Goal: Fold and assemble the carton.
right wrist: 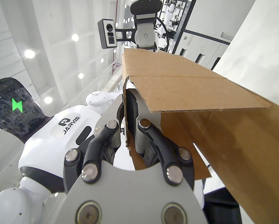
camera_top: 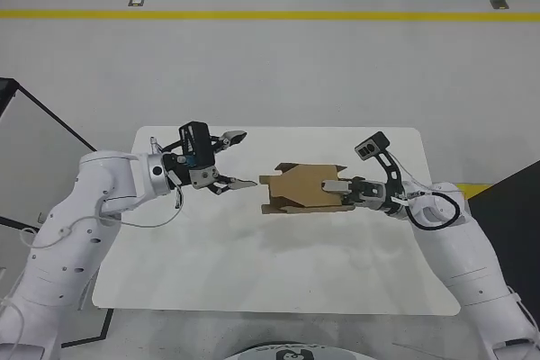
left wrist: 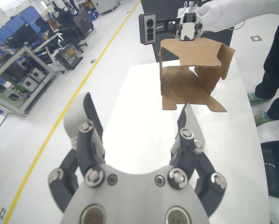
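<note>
Carton (camera_top: pixel 301 187) of brown cardboard is held up above the middle of the white table (camera_top: pixel 252 270), a little toward the right arm's side. In the left wrist view it stands opened out as a square tube with both ends open. Nothing is inside it, and its end flaps stick out unfolded, one in the air above the tabletop. Its bottom panel is off the table, and the far edge is hidden. From above, the hollow lies out of sight under the flat upper panel, and notched flaps show at each end.

The right gripper (camera_top: pixel 331 187) is at the end of the carton nearest its own arm, level with the upper panel, and is clamped on the cardboard edge there. The right wrist view shows that edge pinched between the fingers (right wrist: pixel 131 110), a detail the view from above cannot give.

The left gripper (camera_top: pixel 241 160) hovers over the table to the left of the carton, near it but apart, pointing at the open end. Its two fingers are spread wide with nothing between them.
</note>
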{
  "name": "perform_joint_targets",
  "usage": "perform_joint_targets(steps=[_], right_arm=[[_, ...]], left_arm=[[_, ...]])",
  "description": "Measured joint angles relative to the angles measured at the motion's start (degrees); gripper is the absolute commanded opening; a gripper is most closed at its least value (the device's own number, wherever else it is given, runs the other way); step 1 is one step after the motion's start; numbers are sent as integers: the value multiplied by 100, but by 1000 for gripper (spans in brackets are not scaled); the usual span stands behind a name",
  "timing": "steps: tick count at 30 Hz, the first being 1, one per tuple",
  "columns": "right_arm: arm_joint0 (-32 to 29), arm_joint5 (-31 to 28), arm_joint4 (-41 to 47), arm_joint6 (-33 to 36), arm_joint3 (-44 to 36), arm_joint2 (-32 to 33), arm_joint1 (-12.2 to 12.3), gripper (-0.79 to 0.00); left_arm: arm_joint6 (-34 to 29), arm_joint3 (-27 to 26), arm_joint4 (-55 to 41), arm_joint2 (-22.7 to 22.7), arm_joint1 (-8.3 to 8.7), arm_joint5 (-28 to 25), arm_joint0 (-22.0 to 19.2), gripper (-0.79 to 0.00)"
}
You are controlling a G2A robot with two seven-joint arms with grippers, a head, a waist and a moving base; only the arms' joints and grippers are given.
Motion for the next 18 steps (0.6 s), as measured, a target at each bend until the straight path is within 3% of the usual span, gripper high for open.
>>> perform_joint_targets(steps=[9,18], right_arm=[[-38,152,223,-71,116,28,-13,-785],[-128,238,225,-281,-23,-10,-26,-785]], left_arm=[[-836,-322,-536,-21,20,152,43,-785],[-859,-433,-539,65,11,168,138,-785]])
